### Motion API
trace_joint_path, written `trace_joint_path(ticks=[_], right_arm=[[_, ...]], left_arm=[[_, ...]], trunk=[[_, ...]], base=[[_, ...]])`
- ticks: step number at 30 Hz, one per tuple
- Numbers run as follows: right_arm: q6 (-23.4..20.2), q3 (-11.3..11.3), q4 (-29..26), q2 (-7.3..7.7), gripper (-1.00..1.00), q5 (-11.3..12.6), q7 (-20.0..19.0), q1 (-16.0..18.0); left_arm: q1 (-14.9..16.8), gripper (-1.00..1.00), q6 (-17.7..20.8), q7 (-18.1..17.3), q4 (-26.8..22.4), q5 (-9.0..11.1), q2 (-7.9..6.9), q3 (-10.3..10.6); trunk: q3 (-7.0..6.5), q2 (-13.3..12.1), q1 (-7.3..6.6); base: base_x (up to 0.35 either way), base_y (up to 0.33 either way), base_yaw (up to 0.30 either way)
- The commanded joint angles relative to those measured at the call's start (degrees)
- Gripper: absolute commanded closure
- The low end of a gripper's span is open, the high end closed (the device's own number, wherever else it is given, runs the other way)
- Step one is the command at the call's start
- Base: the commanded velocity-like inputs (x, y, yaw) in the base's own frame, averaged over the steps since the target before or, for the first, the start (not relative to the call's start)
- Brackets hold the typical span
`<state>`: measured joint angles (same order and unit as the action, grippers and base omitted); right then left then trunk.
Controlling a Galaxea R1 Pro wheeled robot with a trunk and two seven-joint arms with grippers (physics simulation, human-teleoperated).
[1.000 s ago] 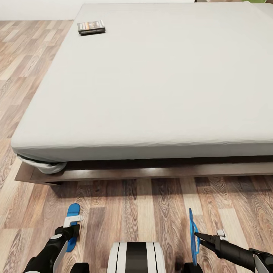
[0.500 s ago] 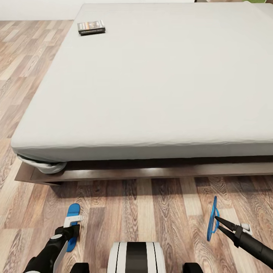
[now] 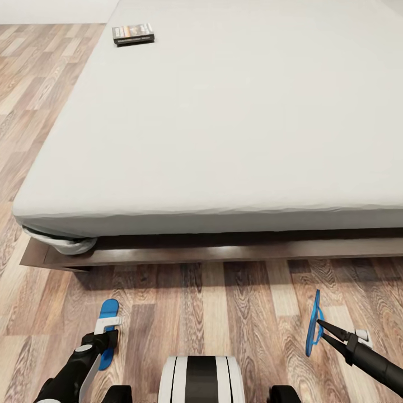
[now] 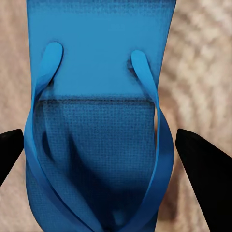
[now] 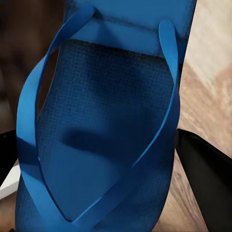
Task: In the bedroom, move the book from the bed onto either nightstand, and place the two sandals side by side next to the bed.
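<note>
Near the bed [image 3: 224,140], the left fingers [image 3: 109,340] grip the left sandal [image 3: 106,330] by its straps above the floor [image 3: 212,302]. The right fingers [image 3: 327,330] clamp the right sandal [image 3: 314,324], held on edge. The book [image 3: 133,33] lies on the bed's far corner.

Brown wood-plank floor [image 3: 212,313] with varied grain runs in front of and alongside, meeting a pale white wall [image 3: 50,11] at the far left corner.
</note>
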<state>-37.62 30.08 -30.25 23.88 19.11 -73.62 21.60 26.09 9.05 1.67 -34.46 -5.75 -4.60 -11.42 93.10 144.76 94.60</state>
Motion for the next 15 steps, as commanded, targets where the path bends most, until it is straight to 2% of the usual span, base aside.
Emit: trace_joint_path(ticks=[1,15], right_arm=[[-0.46,0.07,0.02,0.00,1.00,0.14,-0.12,0.02],[-0.44,0.07,0.02,-0.03,1.00,0.14,-0.11,0.02]], left_arm=[[-0.07,1.00,0.27,0.00,0.43,-0.58,0.03,-0.09],[-0.07,1.00,0.27,0.03,0.40,-0.56,0.02,-0.09]], trunk=[[0.04,0.01,0.02],[0.04,0.01,0.02]], base=[[0.000,0.000,0.000],[0.000,0.000,0.000]])
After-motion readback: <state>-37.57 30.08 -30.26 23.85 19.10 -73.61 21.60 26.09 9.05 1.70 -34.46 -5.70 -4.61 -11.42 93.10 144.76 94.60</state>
